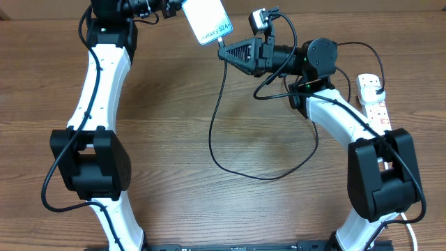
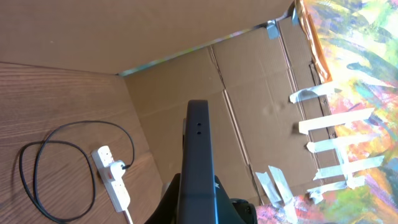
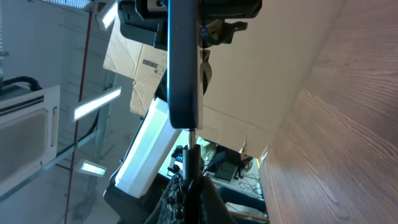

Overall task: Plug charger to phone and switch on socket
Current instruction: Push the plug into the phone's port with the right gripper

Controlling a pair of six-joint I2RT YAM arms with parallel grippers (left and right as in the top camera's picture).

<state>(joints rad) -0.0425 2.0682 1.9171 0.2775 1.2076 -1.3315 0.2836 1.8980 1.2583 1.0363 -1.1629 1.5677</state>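
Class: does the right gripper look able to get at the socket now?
Likely not yet: right gripper is shut on the charger at the phone; the socket lies partly under its arm.

Overhead, the light falls even and soft across the table point(image 1: 209, 104), with only faint, diffuse shadows beside the arms point(image 1: 104, 77). The phone point(image 1: 207, 19) screen glows hard, washed almost white. Left wrist view now: the cardboard point(image 2: 155, 37) behind is well lit and fairly crisp, while the phone's edge up close goes dark and a touch soft. Right wrist view: harsh backlight, the ceiling light strips point(image 3: 96, 102) glaring. The phone is a black silhouette there, and the bottom edge is smeared out of focus.
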